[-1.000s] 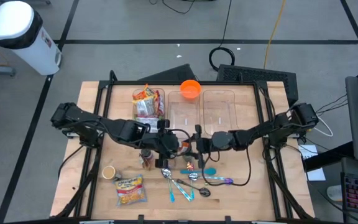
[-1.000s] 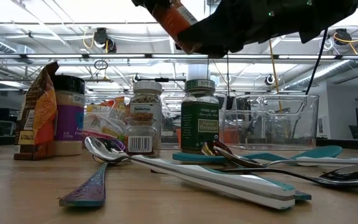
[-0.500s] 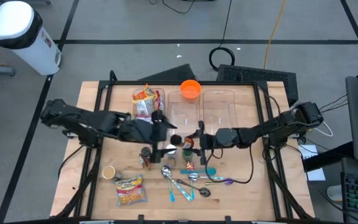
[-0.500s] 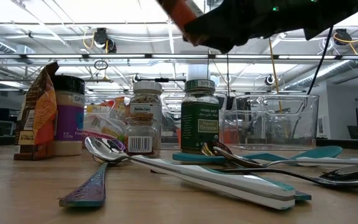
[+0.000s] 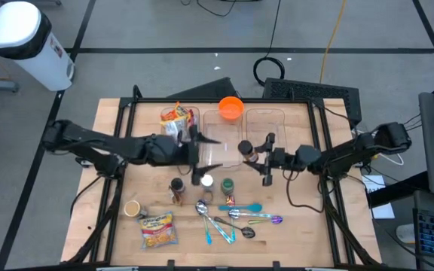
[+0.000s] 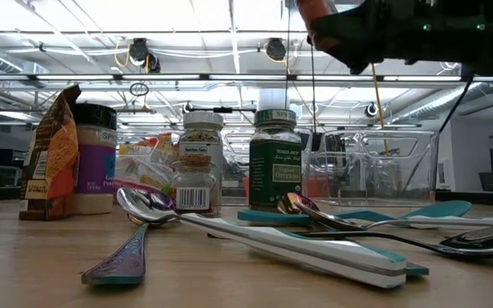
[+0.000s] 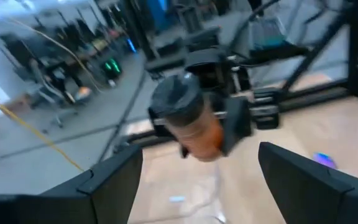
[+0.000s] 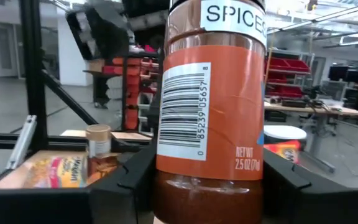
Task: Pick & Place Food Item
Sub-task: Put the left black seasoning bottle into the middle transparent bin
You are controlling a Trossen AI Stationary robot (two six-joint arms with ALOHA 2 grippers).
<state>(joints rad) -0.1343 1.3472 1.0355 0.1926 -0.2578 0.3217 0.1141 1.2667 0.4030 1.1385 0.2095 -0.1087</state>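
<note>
The right tool (image 5: 261,156) is clamped on a spice jar (image 5: 245,150), held above the tabletop (image 5: 111,196) just right of centre in the high view, over the edge of a clear bin (image 5: 266,128). In the right wrist view the jar (image 8: 210,106) fills the middle of the frame, upright between the two dark fingers (image 8: 126,180), which press its lower body below the barcode label. The left tool (image 5: 196,154) hangs left of centre in the high view, fingers apart and holding nothing; its wrist view shows the jar (image 7: 188,121) in the other tool's grip, dark cap toward the camera. The jar looks rigid and smooth-sided, probably light to moderate in weight with powder settled low, so it should not deform, but the slick wall could slip or twist if squeezed near the rounded shoulder. The mid-to-lower body, where the sides run straight, seems the safest hold, and the cap is best left alone. On the tabletop below stand three more jars (image 5: 227,184), spoons (image 5: 232,218) toward the lower centre, and snack bags (image 5: 158,228) at lower left.
</note>
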